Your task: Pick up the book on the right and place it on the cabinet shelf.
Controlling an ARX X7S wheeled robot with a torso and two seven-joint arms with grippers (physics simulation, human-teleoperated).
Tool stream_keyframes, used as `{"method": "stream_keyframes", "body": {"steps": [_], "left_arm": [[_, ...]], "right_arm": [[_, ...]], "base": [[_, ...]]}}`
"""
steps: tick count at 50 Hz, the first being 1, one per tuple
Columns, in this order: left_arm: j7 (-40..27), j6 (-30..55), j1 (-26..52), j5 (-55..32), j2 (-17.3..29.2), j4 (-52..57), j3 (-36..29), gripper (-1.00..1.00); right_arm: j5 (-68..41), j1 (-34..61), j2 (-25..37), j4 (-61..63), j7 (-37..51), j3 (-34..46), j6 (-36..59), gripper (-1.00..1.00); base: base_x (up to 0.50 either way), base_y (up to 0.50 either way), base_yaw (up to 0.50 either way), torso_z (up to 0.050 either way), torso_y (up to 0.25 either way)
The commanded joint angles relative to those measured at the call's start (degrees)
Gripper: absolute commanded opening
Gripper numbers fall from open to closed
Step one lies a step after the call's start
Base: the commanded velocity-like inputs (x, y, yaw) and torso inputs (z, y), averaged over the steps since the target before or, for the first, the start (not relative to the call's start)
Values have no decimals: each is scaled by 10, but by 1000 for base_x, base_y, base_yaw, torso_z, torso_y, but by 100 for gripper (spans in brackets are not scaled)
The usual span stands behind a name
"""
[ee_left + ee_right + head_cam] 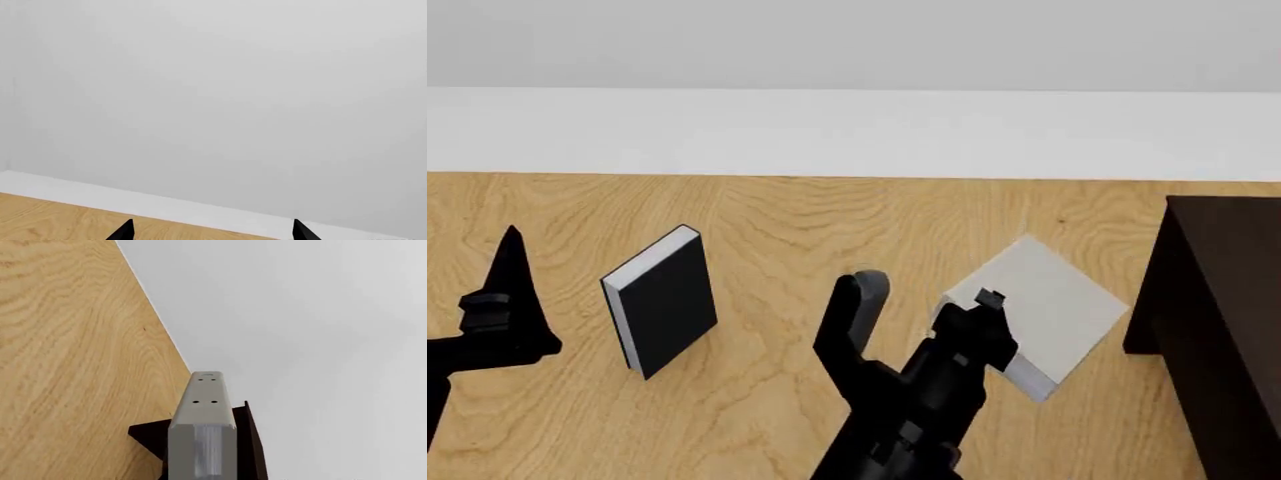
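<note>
The book (pixel 1057 298), light grey with white page edges, is held tilted above the wooden table at the right. My right gripper (pixel 921 292) is at its left corner, fingers closed on it. One finger (pixel 989 308) overlaps the book's corner and the other finger (pixel 857 305) holds it from the other side. The cabinet shelf (pixel 1221 320), very dark brown, stands right of the book and shows behind the held book as the cabinet shelf (pixel 250 440). My left gripper (pixel 213 234) is open and empty, its finger (pixel 510 275) at the far left.
A black-covered book with white pages (pixel 665 300) stands on the table (pixel 814 215) between my arms. A white ledge (pixel 854 130) and a plain grey wall run along the table's far edge.
</note>
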State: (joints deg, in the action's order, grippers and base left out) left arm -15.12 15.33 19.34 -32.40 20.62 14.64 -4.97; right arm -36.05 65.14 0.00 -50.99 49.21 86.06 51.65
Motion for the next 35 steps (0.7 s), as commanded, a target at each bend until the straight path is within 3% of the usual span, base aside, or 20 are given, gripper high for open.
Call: {"method": "stream_keyframes", "body": {"steps": [1, 35], "left_arm": [[2, -3, 1, 1, 0, -3, -4, 100], [-1, -6, 1, -3, 3, -3, -7, 100]], "right_arm": [[56, -1, 0, -10, 22, 13, 26, -100], [6, -4, 0, -53, 47, 7, 28, -100]], "base": [[0, 0, 0, 0, 0], [0, 0, 0, 0, 2]]}}
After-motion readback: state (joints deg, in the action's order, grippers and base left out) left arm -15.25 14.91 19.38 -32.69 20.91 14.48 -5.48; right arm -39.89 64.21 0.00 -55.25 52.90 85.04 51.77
